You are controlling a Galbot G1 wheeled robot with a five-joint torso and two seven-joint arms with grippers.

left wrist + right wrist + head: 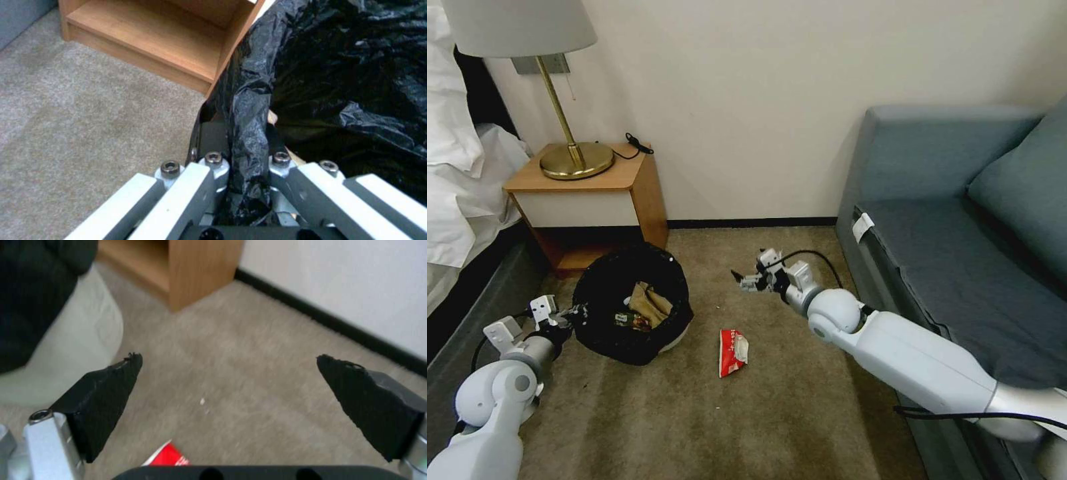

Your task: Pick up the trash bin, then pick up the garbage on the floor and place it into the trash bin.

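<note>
A: Starting big: the grey sofa [960, 233] is filling the right side of the head view, with white bedding [457, 173] spilling in at the far left and a wooden nightstand [594, 200] in the upper left carrying a brass lamp [570, 157].

B: And the carpet [774, 413] is running across the whole lower middle. The trash bin [630, 303] is sitting left of centre, just in front of the nightstand, its black bag [356, 83] bulging over the rim.

A: The white wall of the bin is showing in the right wrist view too. Inside it, a brown paper bag [650, 303] is lying, with another small wrapper beside it that I cannot make out.

B: The left end effector [570, 313] is sitting at the bin's left rim, clamping down on the bag-covered edge; the left wrist view has the black plastic pinched between its fingers [213, 140].

A: The right end effector [742, 279] is hovering above the carpet at centre frame, jaws spread wide and holding nothing.

B: Smallest now: the red-white packet [733, 352] is lying flat on the carpet, below centre, between the bin and the right arm, apart from both.
</note>
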